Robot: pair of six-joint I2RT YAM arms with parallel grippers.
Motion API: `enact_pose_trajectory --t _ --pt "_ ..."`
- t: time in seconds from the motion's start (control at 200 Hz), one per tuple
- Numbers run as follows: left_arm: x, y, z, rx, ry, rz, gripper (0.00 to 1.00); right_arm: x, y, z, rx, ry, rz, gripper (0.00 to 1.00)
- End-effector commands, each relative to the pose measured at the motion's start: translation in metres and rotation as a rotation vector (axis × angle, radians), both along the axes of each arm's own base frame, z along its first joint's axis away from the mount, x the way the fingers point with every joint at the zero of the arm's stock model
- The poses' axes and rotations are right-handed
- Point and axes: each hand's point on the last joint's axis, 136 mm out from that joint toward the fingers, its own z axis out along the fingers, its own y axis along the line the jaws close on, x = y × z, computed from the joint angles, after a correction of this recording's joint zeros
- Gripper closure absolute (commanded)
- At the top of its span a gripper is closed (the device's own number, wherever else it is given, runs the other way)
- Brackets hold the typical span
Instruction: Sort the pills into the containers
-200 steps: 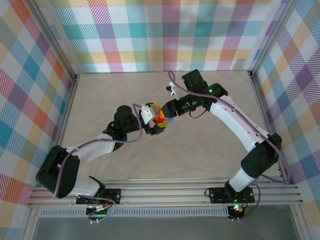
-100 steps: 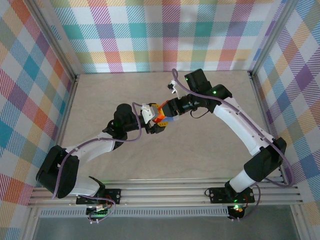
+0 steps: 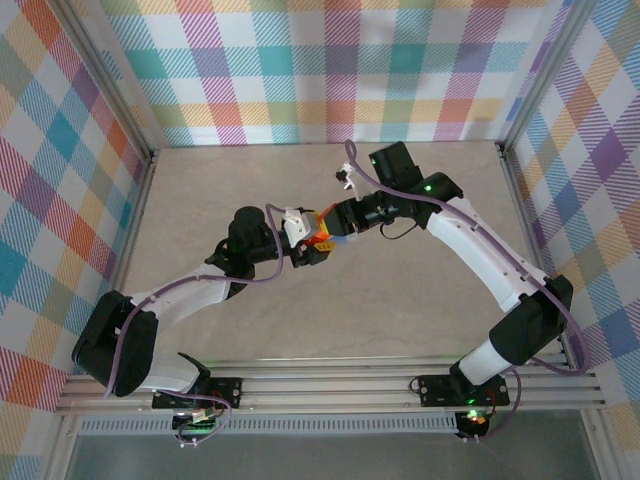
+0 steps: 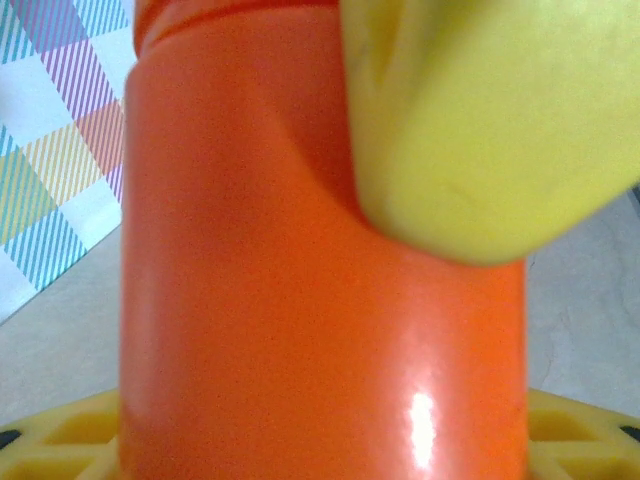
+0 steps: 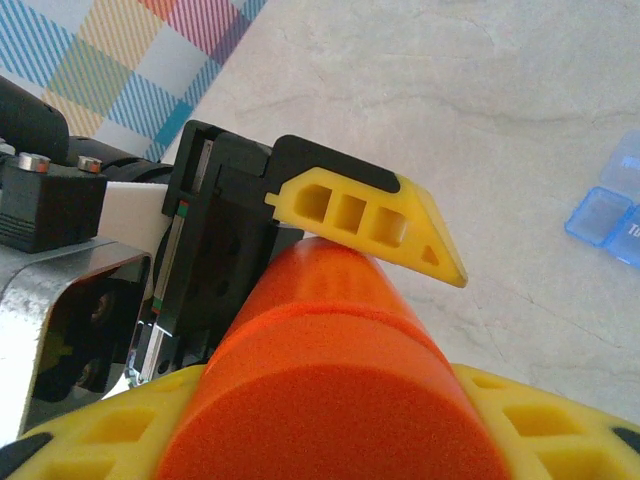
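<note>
In the top external view, the left gripper (image 3: 312,244) and the right gripper (image 3: 328,232) are seen meeting over the middle of the table (image 3: 420,290), with the orange pill bottle (image 3: 321,238) between them. In the right wrist view, the bottle is clamped between the right gripper's yellow fingers (image 5: 545,420), and one left finger (image 5: 365,220) is laid against it. Whether the left claw is pressed tight cannot be told. The blue box (image 5: 608,205) is seen lying on the table, apart from the bottle
</note>
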Motion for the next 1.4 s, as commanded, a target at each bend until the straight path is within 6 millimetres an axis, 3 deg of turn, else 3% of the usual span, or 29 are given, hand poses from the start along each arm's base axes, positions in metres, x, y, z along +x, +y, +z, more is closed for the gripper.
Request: enact_pose_trajectory --t 0.0,0.155,0.25,0.58,0.67,0.77,0.99,1.19,1.395 --pt "-0.005 -0.006 0.014 -0.009 -0.042 -0.035 0.42 -0.002 0.002 0.012 0.049 -0.012 0.010 0.58" --pt "0.000 -0.003 0.010 0.002 -0.037 -0.001 0.50 0.002 -0.003 0.009 0.018 -0.030 -0.014 0.55" --pt "0.001 -0.002 0.011 0.002 -0.043 0.017 0.57 0.004 -0.007 0.009 0.000 -0.043 -0.036 0.47" --pt "0.020 0.016 0.017 -0.062 -0.026 0.167 1.00 0.012 -0.038 0.039 -0.030 -0.155 -0.128 0.31" --pt "0.034 0.025 0.021 -0.105 -0.016 0.255 1.00 0.016 -0.040 0.048 -0.005 -0.184 -0.171 0.28" --pt "0.052 0.038 0.027 -0.182 -0.013 0.383 1.00 0.036 -0.038 0.059 0.069 -0.199 -0.289 0.26" --pt "0.077 0.057 0.042 -0.328 -0.032 0.547 1.00 0.083 -0.009 0.066 0.223 -0.123 -0.438 0.26" --pt "0.075 0.042 0.042 -0.325 -0.032 0.466 1.00 0.096 0.024 0.071 0.233 -0.130 -0.398 0.26" --pt "0.076 0.036 0.041 -0.324 -0.023 0.442 1.00 0.097 0.036 0.063 0.174 -0.177 -0.392 0.27"
